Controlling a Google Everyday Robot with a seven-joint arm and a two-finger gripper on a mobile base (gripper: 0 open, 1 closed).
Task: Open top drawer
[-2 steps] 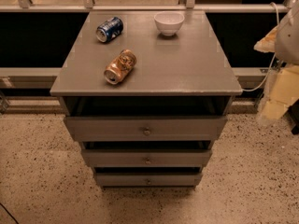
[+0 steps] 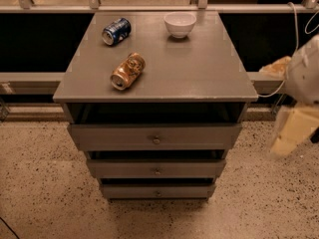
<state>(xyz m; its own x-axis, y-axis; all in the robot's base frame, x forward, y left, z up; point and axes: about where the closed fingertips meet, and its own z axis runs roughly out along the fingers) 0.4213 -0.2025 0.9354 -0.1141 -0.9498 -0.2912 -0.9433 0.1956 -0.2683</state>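
Note:
The top drawer (image 2: pixel 124 137) is the widest grey front of the three in a grey cabinet, with a small round metal knob (image 2: pixel 156 140) at its centre. It stands out further than the two drawers below, and a dark gap shows above it under the cabinet top. My gripper (image 2: pixel 293 131) is a blurred pale shape at the right edge, to the right of the cabinet at about the height of the top drawer. It is apart from the drawer and touches nothing.
On the cabinet top (image 2: pixel 199 68) lie a blue can (image 2: pixel 116 31) and a gold can (image 2: pixel 128 71), both on their sides, and a white bowl (image 2: pixel 180 24) stands at the back. The middle drawer (image 2: pixel 124 169) and bottom drawer (image 2: pixel 129 191) sit below. The floor (image 2: pixel 45 193) is speckled.
The arm and gripper at the right edge have moved down a little. The cabinet, drawers, cans and bowl have not moved.

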